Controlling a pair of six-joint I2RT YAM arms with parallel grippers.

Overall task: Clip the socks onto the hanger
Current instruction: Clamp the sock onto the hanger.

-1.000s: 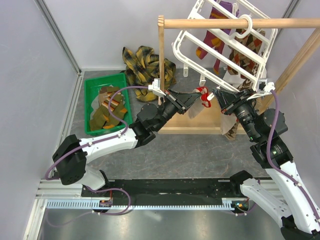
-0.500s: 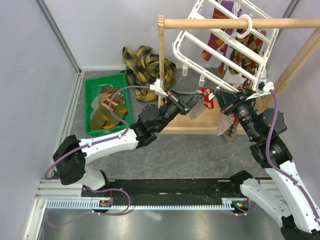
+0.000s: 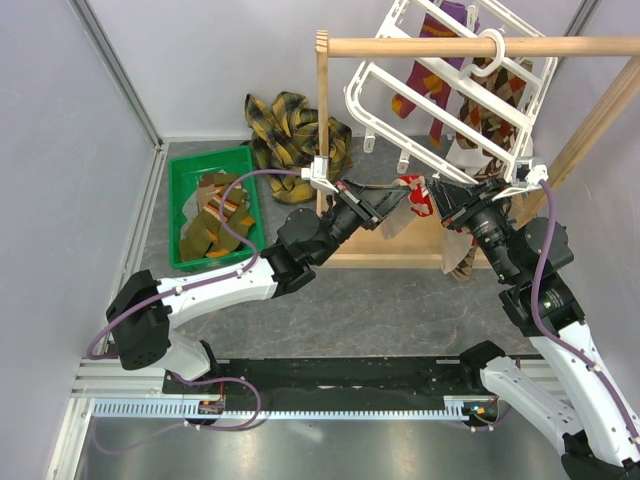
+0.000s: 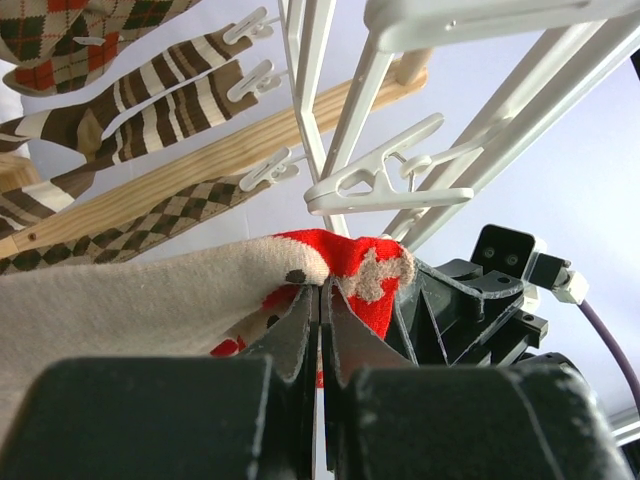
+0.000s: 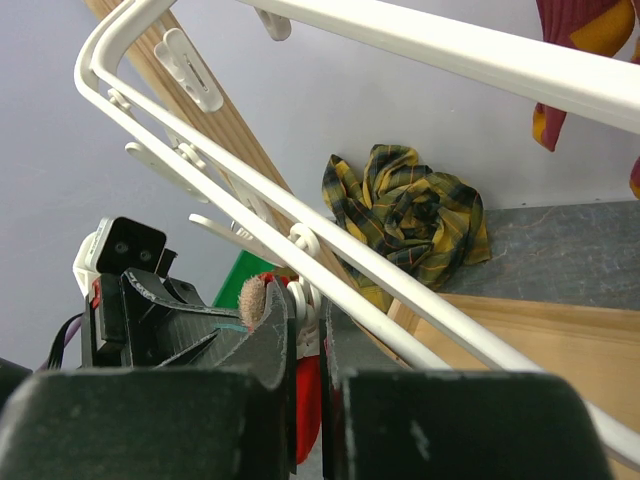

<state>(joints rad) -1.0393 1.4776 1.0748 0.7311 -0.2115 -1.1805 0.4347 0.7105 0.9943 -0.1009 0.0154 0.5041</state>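
Red-trimmed sock (image 4: 350, 270) clamped by left hand (image 4: 322, 300) and white clip by right hand (image 5: 308, 312), both raised under hanger (image 5: 450, 55).

The left arm (image 3: 215, 288) and right arm (image 3: 580, 375) share one build: smooth white shells on the long links, bulky black housings at the joints. A thin purple cable (image 3: 255, 178) loops loosely along each (plugged into a small white wrist block), and the bases are black.

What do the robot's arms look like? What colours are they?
The left arm and right arm have smooth white shells with chunky black joints. A thin purple cable loops along each. The left end effector and right end effector are black, each with two flat fingers.
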